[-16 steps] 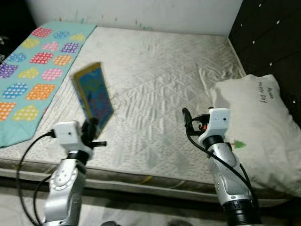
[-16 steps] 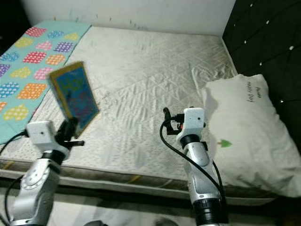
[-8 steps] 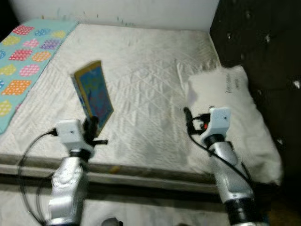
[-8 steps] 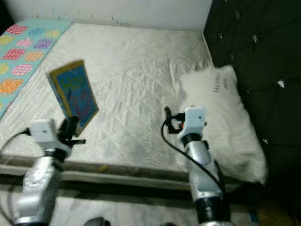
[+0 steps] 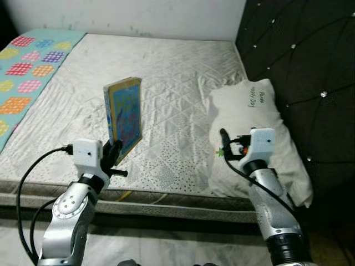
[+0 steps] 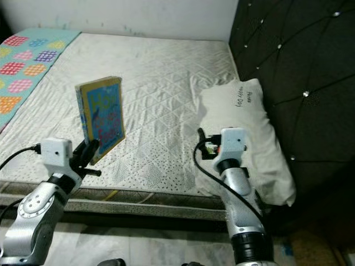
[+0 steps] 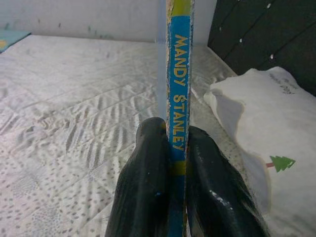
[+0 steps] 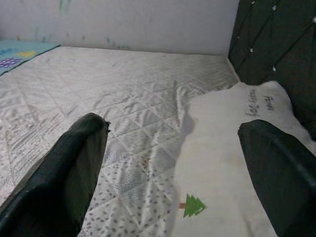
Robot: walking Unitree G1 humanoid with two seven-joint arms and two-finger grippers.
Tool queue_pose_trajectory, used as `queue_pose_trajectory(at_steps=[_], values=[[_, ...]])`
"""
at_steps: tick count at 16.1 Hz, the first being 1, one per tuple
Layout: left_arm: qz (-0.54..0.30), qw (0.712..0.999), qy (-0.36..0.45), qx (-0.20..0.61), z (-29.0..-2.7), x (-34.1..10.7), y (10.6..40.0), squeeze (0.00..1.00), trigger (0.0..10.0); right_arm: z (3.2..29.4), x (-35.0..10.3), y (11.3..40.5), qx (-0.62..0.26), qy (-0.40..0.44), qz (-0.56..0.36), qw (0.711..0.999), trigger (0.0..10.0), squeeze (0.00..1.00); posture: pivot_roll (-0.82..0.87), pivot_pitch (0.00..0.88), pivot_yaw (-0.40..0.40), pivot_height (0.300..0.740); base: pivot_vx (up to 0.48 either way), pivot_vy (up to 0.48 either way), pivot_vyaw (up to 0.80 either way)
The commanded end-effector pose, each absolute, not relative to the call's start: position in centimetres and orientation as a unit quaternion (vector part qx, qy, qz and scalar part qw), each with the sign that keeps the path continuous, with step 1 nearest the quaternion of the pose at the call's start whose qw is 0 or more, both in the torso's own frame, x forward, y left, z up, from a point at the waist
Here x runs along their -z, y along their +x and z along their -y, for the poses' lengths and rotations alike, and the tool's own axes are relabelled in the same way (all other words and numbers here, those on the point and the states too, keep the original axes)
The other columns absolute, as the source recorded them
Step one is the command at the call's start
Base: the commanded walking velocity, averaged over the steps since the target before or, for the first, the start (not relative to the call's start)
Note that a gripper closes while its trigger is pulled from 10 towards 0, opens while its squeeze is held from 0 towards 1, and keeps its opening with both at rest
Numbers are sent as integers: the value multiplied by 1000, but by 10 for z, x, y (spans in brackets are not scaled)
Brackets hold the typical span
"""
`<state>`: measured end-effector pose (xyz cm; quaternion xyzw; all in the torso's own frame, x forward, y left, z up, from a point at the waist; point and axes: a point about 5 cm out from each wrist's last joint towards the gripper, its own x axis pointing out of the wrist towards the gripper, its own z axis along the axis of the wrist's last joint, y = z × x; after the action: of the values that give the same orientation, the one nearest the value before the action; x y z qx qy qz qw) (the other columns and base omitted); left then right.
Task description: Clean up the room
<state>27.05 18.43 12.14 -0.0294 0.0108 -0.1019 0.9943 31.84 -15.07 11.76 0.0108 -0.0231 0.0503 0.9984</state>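
Left claw (image 5: 115,157) pinches the thin, stiff, likely light book (image 5: 124,118) by its bottom edge above the bed (image 5: 166,72), right claw (image 8: 173,173) spread wide beside the pillow (image 5: 249,127).

— Left arm? Raised from the lower left, silver forearm angled up and to the right, black cable looping off the wrist block. Left gripper (image 5: 115,156) pointing level and away toward the far side.

— State of its fingers? Pressed flat on either side of a thin upright book (image 7: 177,89), fingers (image 7: 145,187) clamped on the spine's lower end, book standing straight up above the wrist.

— Right arm? Raised from the lower right, forearm leaning up and slightly left, cable curling beside the wrist.

— Right gripper (image 8: 177,168)? Spread wide, fingers (image 8: 64,177) well apart, holding nothing, hovering near the bed's near edge.
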Motion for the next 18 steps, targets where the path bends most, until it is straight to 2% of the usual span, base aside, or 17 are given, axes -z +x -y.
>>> queue_pose_trajectory(at_steps=[1, 3, 5, 8, 10, 14, 18], values=[[10, 992, -36, 117, -172, -127, 269, 0, 10000, 153, -118, 316, -48, 10, 24, 998, 10000, 0, 123, 128, -26, 740, 0, 0, -469], [9, 992, -47, 118, -166, -124, 267, 0, 10000, 153, -117, 315, -50, 9, 23, 998, 10000, 0, 117, 129, -30, 740, 0, 0, 0], [27, 989, -59, 134, -148, -123, 258, 0, 10000, 159, -118, 315, -49, -4, 19, 999, 10000, 0, 105, 135, -36, 740, 0, 0, 0], [20, 991, -88, 98, -151, -116, 252, 0, 10000, 164, -117, 315, -43, -4, 17, 999, 10000, 0, 103, 153, -47, 740, 0, 0, -758], [28, 991, -61, 116, -149, -117, 254, 0, 10000, 160, -116, 315, -49, -5, 13, 999, 10000, 0, 119, 174, -68, 740, 0, 0, -478], [34, 992, -70, 103, -159, -122, 261, 0, 10000, 154, -116, 315, -61, -8, 13, 998, 10000, 0, 117, 177, -58, 740, 0, 0, 0], [48, 987, -91, 122, -147, -128, 262, 0, 10000, 153, -117, 315, -58, -6, 15, 998, 10000, 0, 110, 184, -52, 740, 0, 0, 0]])
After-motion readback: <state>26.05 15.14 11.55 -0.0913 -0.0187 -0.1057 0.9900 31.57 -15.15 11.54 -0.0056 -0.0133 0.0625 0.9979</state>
